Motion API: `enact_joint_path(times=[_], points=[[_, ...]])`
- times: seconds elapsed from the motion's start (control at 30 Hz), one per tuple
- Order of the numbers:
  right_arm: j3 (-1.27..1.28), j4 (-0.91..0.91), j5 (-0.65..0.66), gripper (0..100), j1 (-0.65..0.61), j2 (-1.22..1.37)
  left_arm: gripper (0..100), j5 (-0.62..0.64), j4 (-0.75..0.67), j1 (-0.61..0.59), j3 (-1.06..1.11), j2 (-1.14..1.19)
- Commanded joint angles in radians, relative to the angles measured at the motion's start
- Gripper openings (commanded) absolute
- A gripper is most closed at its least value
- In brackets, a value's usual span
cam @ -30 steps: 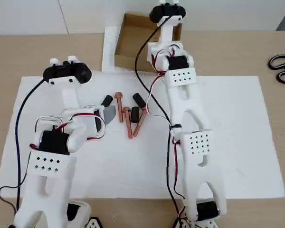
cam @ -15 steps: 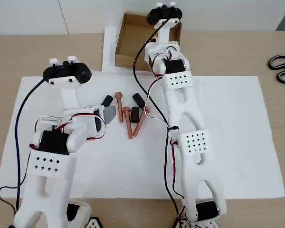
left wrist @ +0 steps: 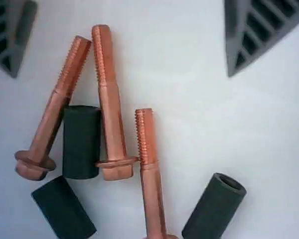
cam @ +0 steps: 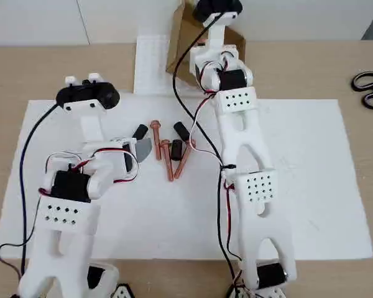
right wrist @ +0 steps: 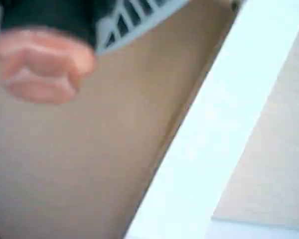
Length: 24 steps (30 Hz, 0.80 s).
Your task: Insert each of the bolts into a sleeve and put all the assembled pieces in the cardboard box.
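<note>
Cardboard box (cam: 181,53) now sits crooked; my right gripper (right wrist: 84,30) clasps a sleeved bolt (right wrist: 40,64); left gripper (left wrist: 134,35) hangs spread wide; foam sheet (cam: 298,186) covers table (cam: 311,68).

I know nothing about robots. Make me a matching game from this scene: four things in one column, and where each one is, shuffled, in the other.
Things
1. scissors
2. loose bolts
3. sleeved bolt
4. box

Places
A. lying on the white foam sheet, between the two arms
B. on the bare table, at the far right
C. past the foam sheet's far edge
D. held up over brown cardboard

Pairs: 1-B, 2-A, 3-D, 4-C
</note>
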Motion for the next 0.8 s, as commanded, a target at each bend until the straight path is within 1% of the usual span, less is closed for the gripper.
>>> enact_joint_path(times=[0.0, 0.3, 0.53, 0.63, 0.77], points=[[-0.066, -0.005, 0.006, 0.2, -0.018, -0.114, 26, -0.005, -0.003, -0.009, -0.004, -0.021], [-0.068, -0.002, 0.003, 0.2, -0.024, -0.125, 26, -0.006, -0.003, -0.009, -0.004, -0.021], [-0.123, 0.007, 0.008, 0.2, -0.019, -0.143, 26, -0.006, -0.003, -0.009, -0.004, -0.021], [-0.094, -0.036, 0.008, 0.2, -0.018, -0.133, 26, -0.006, -0.003, -0.009, -0.004, -0.021], [-0.075, -0.147, 0.008, 0.2, -0.016, -0.087, 26, -0.006, -0.003, -0.009, -0.004, -0.021]])
